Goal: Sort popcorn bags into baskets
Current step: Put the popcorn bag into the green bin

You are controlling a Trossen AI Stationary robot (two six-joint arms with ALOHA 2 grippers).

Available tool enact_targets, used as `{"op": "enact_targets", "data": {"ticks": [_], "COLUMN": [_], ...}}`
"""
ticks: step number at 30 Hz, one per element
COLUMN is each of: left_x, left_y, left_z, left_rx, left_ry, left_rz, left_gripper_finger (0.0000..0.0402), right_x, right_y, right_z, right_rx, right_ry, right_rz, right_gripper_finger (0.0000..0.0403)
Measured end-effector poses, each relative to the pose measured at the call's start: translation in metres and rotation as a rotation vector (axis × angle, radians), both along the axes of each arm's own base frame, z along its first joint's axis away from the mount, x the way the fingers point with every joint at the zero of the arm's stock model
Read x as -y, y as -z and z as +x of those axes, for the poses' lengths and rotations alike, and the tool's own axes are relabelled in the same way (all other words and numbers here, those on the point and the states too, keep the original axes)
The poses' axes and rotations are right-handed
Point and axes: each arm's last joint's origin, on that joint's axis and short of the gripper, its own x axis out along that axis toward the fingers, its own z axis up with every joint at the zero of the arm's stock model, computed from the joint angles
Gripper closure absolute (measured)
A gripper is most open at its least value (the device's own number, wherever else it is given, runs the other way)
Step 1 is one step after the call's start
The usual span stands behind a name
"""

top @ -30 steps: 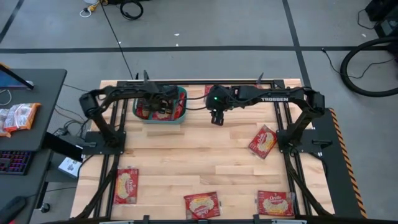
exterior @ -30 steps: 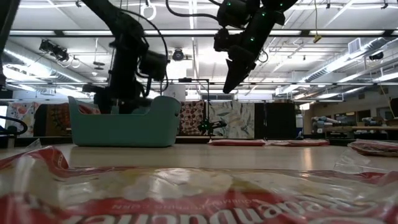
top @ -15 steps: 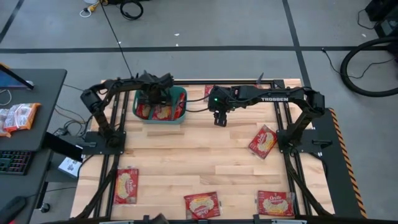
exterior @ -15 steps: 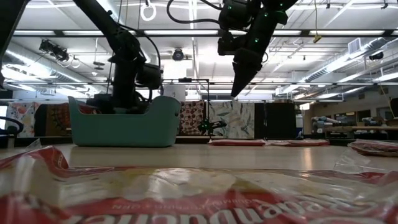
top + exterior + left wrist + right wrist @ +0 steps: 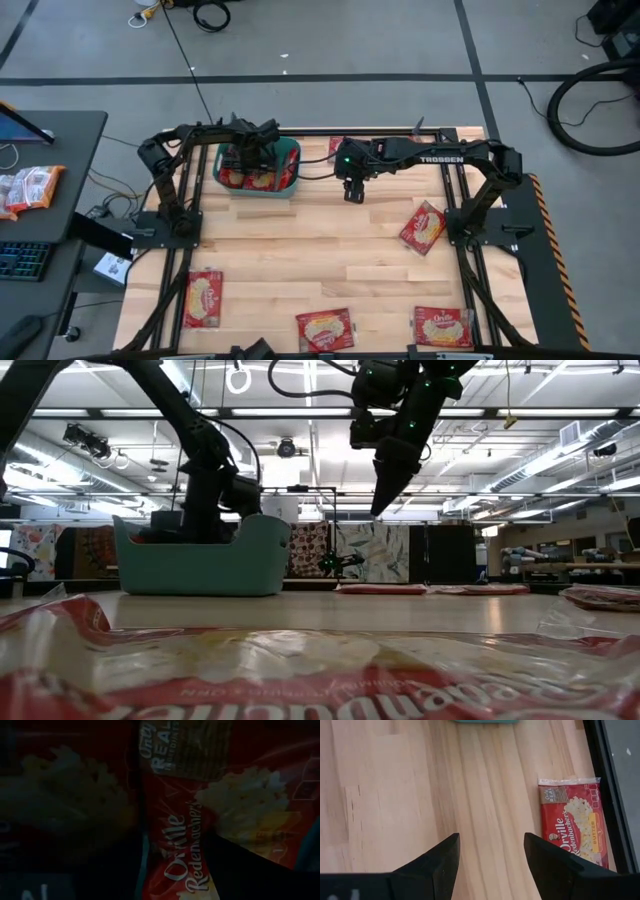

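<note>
From above, the left gripper [image 5: 255,152] sits low inside the teal plastic rounded tub [image 5: 293,170] near the wooden table's [image 5: 320,250] far edge, over red flat popcorn packets [image 5: 262,180]; four more lie along the near and right edges. Its wrist view shows two packets close up and bits of the tub, whether gripped I cannot tell, so I'd lift straight up, clear of the rim. The right gripper [image 5: 490,865] hangs partly open and empty over bare wood beside a far-edge packet [image 5: 575,820].

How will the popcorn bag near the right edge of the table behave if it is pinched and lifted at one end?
The popcorn bag lies flat on the table, so it is probably light and would sag from a pinch. Its wrapper looks glossy, so it may slip. Being flat, it should slide when pushed, not roll.
</note>
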Motion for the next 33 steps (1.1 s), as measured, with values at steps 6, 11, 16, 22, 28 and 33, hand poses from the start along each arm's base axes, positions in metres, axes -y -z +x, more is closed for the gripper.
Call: {"op": "enact_targets", "data": {"ticks": [6, 11, 16, 22, 28, 33], "left_x": [0.003, 0.003, 0.007, 0.024, 0.055, 0.078], "left_y": [0.001, -0.004, -0.013, -0.05, -0.081, -0.084], "left_z": [0.004, 0.002, -0.003, -0.011, -0.015, -0.015], "left_rx": [-0.037, -0.075, -0.143, -0.398, -0.652, -0.743], "left_ry": [0.102, 0.117, 0.127, 0.192, 0.207, 0.196], "left_rz": [0.048, 0.086, 0.134, 0.239, 0.427, 0.548], "left_gripper_finger": [0.0211, 0.0306, 0.0385, 0.0383, 0.0383, 0.0383], "right_x": [0.0, 0.0, 0.001, 0.001, 0.002, 0.004], "right_y": [0.0, 0.0, 0.0, 0.0, 0.0, 0.0], "right_z": [0.0, 0.0, 0.0, 0.0, 0.0, 0.0], "right_rx": [0.004, 0.004, 0.003, 0.005, 0.008, 0.009], "right_ry": [0.022, 0.018, 0.021, 0.024, 0.012, -0.017], "right_rz": [0.012, 0.01, 0.01, 0.011, 0.002, 0.007], "right_gripper_finger": [0.0176, 0.0176, 0.0176, 0.0176, 0.0176, 0.0176]}}
